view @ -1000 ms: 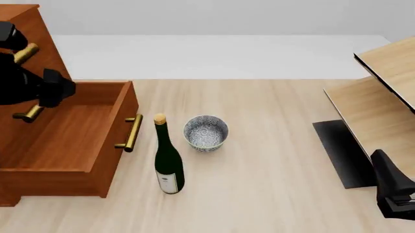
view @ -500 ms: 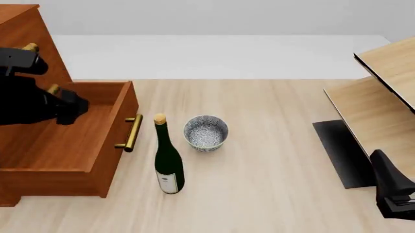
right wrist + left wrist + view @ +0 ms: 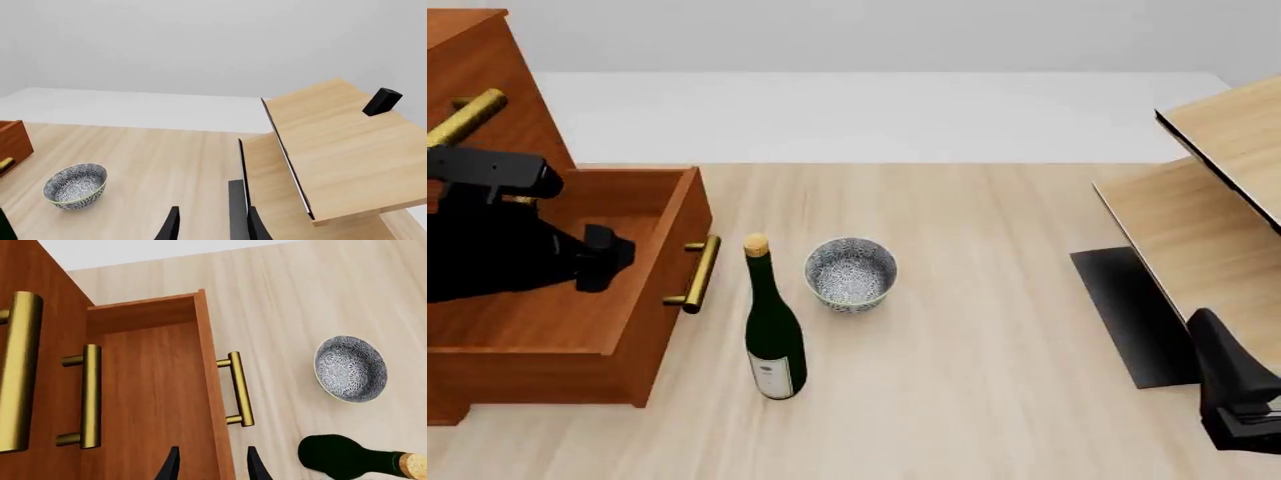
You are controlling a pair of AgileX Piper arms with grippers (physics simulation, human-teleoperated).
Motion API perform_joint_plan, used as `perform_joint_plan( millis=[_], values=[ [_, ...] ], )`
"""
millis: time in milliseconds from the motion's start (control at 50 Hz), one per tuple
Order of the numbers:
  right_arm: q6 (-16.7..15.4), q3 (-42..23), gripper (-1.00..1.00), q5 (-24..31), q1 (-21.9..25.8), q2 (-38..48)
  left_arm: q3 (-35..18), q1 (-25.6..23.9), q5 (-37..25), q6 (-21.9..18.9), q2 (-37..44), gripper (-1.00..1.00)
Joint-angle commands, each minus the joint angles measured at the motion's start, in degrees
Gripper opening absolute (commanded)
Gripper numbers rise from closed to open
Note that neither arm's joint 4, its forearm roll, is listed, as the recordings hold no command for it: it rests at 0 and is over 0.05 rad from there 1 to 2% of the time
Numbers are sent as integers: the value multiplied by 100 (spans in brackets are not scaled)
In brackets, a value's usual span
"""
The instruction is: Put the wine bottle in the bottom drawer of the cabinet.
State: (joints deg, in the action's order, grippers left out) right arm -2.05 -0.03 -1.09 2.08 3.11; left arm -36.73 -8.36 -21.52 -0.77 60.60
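Reddish-brown wood: bottom drawer (image 3: 574,290) of cabinet (image 3: 481,90) stands pulled out, nothing visible inside. Wine bottle (image 3: 773,330) upright on table, just beside drawer front, near speckled bowl (image 3: 851,272). Left gripper (image 3: 212,465) above drawer, fingers slightly apart, holding nothing. Right gripper (image 3: 211,226) likewise, parked by shelf unit (image 3: 1214,190). Step in hand, prob.: moving to grasp. Next: close on bottle body w/o tipping it.

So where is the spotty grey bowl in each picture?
Front view: the bowl stands on the table just right of the wine bottle.
Left wrist view: the bowl shows from above, near the bottle's dark body.
Right wrist view: the bowl stands on the table.
Shared landmark: the bottom drawer, open, whose corner edges the right wrist view.
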Motion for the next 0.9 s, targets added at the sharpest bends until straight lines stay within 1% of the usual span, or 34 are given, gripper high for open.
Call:
perform_joint_plan(
  millis=[20,40,240,360,540,900],
  values=[
    [-3,0,100,-13,9,22,290,-52,310,-10,115,100],
    [-5,0,100,-10,10,18,299,-60,338,72,140,100],
    [-16,0,100,-15,20,27,454,-60,611,38,293,100],
    [-15,1,100,-17,24,30,522,-109,724,118,359,100],
    [-19,0,100,12,28,4,614,-63,956,134,537,100],
    [-16,1,100,-36,40,62,823,-219,1315,247,784,100]
  ],
)
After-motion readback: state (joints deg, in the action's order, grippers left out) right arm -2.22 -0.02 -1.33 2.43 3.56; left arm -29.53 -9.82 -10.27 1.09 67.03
